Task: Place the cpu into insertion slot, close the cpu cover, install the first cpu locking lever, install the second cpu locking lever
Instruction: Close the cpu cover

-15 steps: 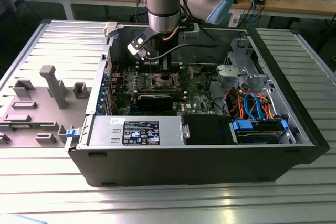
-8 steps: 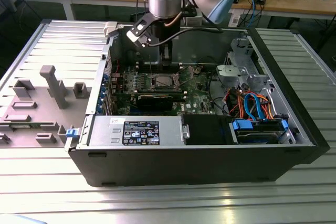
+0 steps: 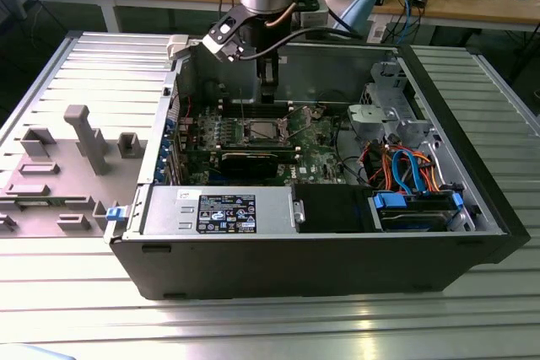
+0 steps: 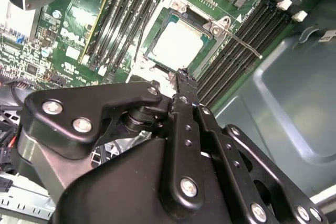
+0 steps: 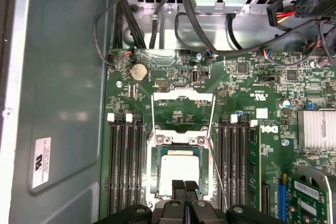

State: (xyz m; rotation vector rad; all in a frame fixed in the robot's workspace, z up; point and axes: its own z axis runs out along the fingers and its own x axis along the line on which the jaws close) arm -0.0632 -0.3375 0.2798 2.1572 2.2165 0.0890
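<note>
My gripper (image 5: 184, 187) sits nearest the lens in both wrist views, with its black linkages up close. Its two fingertips are pressed together and hold nothing. The tips point down at the near edge of the cpu (image 5: 179, 170); I cannot tell whether they touch it.

The cpu lies flat in the insertion slot (image 5: 154, 167), dull grey top up, with the slot's silver rim showing around it. The cpu cover (image 5: 182, 96) appears swung open and off the slot. It is a thin silver frame on the far side of the slot from my fingertips, and green board shows through its window. A wire lever (image 4: 244, 44) is loose, slanting out from a corner of the slot across the neighbouring memory slots (image 5: 126, 166). Those long black slots flank the socket on both sides of the green motherboard (image 5: 247, 82), and a coin cell (image 5: 138, 71) lies beyond the cover.

In the exterior view my arm comes straight down into the open computer case (image 3: 321, 267), which lies on its side on a ribbed table (image 3: 253, 330). A drive cage (image 3: 381, 115) stands toward the exterior view's right of the socket, and the power supply (image 3: 219, 208) runs along the front. A grey tray (image 3: 51, 183) with upright pegs rests beside the case on the exterior view's left.
</note>
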